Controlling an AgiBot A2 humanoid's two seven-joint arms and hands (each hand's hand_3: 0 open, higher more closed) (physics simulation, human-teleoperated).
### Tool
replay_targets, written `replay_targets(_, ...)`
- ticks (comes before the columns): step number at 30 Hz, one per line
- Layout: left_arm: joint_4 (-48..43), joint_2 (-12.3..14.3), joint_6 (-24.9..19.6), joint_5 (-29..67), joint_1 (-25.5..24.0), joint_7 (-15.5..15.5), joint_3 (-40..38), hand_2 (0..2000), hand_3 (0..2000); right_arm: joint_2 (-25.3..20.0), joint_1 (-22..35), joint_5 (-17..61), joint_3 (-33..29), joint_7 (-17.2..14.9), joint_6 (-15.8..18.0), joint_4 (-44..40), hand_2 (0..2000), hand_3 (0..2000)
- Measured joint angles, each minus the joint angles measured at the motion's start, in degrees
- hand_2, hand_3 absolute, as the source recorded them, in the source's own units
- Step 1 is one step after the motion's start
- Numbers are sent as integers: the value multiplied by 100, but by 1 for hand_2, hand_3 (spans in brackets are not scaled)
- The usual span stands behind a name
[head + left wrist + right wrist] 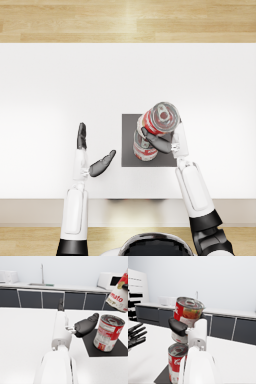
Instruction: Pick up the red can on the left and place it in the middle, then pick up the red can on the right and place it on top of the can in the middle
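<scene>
Leftmost, the left hand (92,152) rests low over the white table (50,100) with its fingers spread apart and nothing in them — it sits just beside the dark square mat (129,125), not touching the can there. On that mat stands the lower red can (142,146), upright, its silver lid facing up; the left wrist view shows it (108,332) resting flat on the mat's surface. Above it, and tilted, hangs the upper red can (160,118), clamped in the right hand (167,142) — dark fingers wrap its side. From the right wrist view the held can (188,316) sits above the lower one with almost no visible gap between them.
</scene>
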Motion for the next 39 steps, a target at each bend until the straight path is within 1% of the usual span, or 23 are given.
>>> replay_targets(11, 20, 55, 0, 0, -16, 0, -114, 0, 0, 0, -273, 0, 175, 2, -23, -187, 2000, 1520)
replay_targets(15, 31, 75, 0, 0, -15, 0, -148, 0, 0, -20, -293, 1, 153, 61, -243, -286, 2000, 1520)
replay_targets(20, 19, 98, 0, 0, -11, 0, -186, 0, 0, -36, -327, 2, 159, 76, -211, -390, 2000, 1520)
replay_targets(21, 15, 103, 0, 0, -9, 0, -194, 0, 0, -39, -333, 3, 163, 71, -137, -385, 639, 1193)
replay_targets(22, 11, 108, 0, 0, -8, 0, -201, 0, 0, -41, -342, 2, 177, 50, 85, -377, 0, 867)
replay_targets(23, 21, 112, 0, 0, -3, 0, -207, 0, 0, -44, -359, 2, 190, 21, 208, -362, 0, 540)
replay_targets(24, 28, 117, 0, 0, 2, 0, -206, 0, 0, -46, -381, 1, 200, -1, 221, -329, 0, 213)
replay_targets(25, 25, 121, 0, 0, -1, 0, -206, 0, 0, -49, -398, 1, 200, -29, 204, -286, 0, 0)
replay_targets(30, 4, 142, 0, 0, -4, 0, -200, 0, 0, -96, -414, 0, 134, -228, 46, 62, 0, 0)
replay_targets(39, -138, 180, 0, -1, 39, 0, -139, 0, 0, -171, -273, 0, -53, -312, -26, 900, 0, 0)
